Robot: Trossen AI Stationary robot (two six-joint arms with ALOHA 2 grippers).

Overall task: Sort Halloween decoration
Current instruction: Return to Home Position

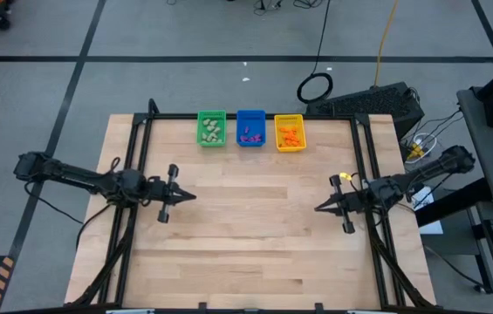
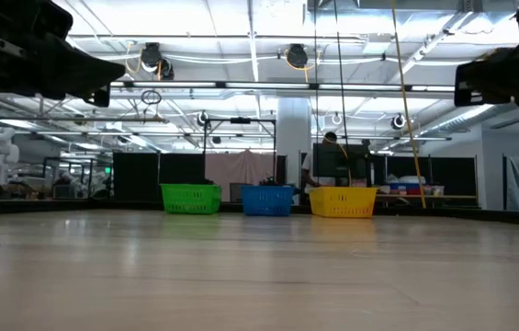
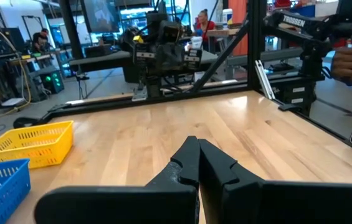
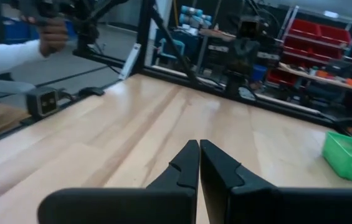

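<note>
Three small bins stand in a row at the table's far edge: a green bin with pale trinkets, a blue bin with purple ones, a yellow bin with orange ones. These trinkets are the Halloween decoration. My left gripper is shut and empty at the table's left, pointing level toward the right. My right gripper is shut and empty at the table's right, pointing level toward the left. Both hover above the wood, well short of the bins.
A black frame runs along the table's left, right and far sides. In the wrist views a person's hand shows beyond the table's near side. The bare wooden middle of the table lies between the two grippers.
</note>
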